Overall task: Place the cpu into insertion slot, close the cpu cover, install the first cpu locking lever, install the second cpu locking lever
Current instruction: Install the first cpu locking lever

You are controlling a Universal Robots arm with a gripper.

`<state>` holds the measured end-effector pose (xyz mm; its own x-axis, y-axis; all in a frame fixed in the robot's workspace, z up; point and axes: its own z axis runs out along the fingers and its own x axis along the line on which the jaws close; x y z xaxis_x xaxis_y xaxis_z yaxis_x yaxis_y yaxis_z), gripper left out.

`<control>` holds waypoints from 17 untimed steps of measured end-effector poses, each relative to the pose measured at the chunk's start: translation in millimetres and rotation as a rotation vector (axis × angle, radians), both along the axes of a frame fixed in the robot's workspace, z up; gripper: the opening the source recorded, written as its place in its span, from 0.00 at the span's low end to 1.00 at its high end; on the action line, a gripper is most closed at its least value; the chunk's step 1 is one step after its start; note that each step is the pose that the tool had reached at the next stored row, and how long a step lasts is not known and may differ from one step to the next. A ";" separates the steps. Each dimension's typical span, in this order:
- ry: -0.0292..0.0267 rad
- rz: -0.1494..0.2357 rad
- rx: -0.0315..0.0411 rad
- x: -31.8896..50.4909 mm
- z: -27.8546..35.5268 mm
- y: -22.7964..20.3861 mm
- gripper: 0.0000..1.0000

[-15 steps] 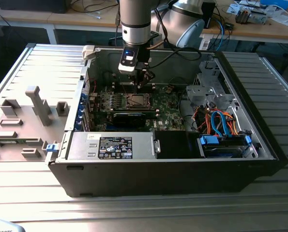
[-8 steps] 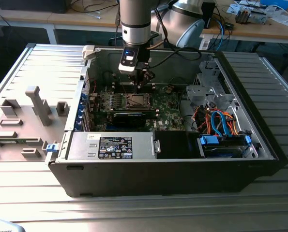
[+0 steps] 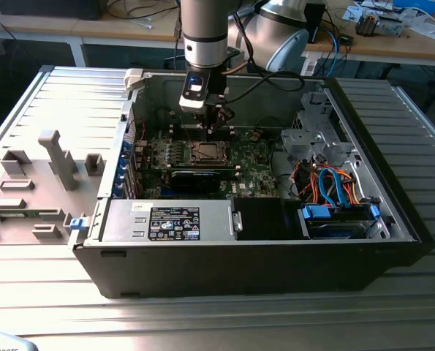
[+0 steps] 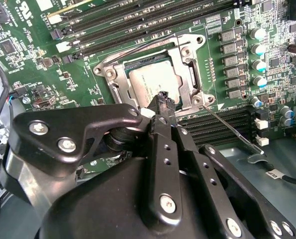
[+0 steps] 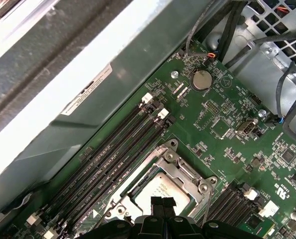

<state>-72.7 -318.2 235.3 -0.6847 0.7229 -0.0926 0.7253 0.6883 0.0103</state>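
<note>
**Exterior view.** The gripper (image 3: 211, 123) hangs from the arm inside the open black computer case (image 3: 392, 219), low over the middle of the green motherboard (image 3: 254, 172). I cannot judge the fingers from this view. A grey power supply box (image 3: 173, 221) with a dark label sits along the case's near wall. Blue and orange cables (image 3: 334, 186) are bundled at the exterior view's right. The case stands on a ribbed metal table (image 3: 217, 322), and a grey plastic fixture (image 3: 49, 168) lies on the table at the exterior view's left.

**Second wrist view.** The fingers (image 4: 162, 102) are black, narrow and matte. They are drawn together with the tips meeting, and I see nothing between them. The tips sit over the near edge of the cpu (image 4: 150, 79); I cannot tell whether they touch it. The cpu is flat, square and dull silver, and it lies in the insertion slot (image 4: 105, 74). The cpu cover (image 4: 190, 69), a thin bright metal frame, lies flat around it — the chip's top shows through the window. A thin wire lever (image 4: 237, 132) angles away from the socket's corner across the dark memory slots (image 4: 207, 133).

**First wrist view.** The two fingertips sit side by side, pressed together, above the cpu inside its frame. Long memory slots with white end latches run between the socket and the grey case wall. A round silver coin cell (image 5: 202, 78) sits on the board — well apart from the socket.
</note>
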 end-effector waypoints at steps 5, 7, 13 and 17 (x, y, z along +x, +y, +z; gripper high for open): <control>0.0000 0.004 0.0000 0.0 0.0 0.0 0.11; 0.0000 0.005 0.0000 0.0 0.0 0.0 0.11; 0.0000 0.010 0.0000 0.0 0.0 0.0 0.11; 0.0000 0.013 0.0000 0.0 0.0 0.0 0.11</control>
<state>-72.7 -318.2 235.3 -0.6942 0.7138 -0.0925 0.7161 0.6979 0.0103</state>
